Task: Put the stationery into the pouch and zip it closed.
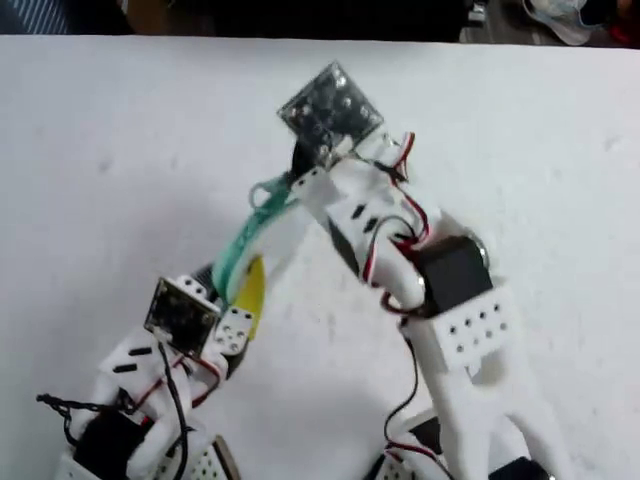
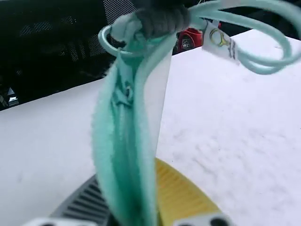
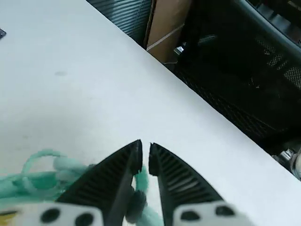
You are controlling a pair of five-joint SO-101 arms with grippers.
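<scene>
The pouch (image 1: pixel 262 232), pale with a mint-green zipper (image 2: pixel 120 141), stands on edge between the two arms, off the white table (image 1: pixel 120 150). My left gripper (image 1: pixel 240 292) is shut on its lower end, and a yellow finger (image 2: pixel 181 195) and a grey one press its sides. At the pouch's upper end my right gripper (image 3: pixel 145 151) is shut on the mint zipper pull (image 3: pixel 140 180); the same dark gripper (image 2: pixel 160 19) shows from the left wrist. A mint cord loop (image 2: pixel 263 59) with a small tag (image 2: pixel 219 40) hangs from that end. No loose stationery is visible.
The table's far edge (image 1: pixel 150 37) meets dark clutter. Black mesh items (image 3: pixel 244 70) and a cardboard box (image 3: pixel 162 28) stand beyond it, with a red object (image 2: pixel 190 40) behind the pouch. Bare tabletop lies to the left and right of the arms.
</scene>
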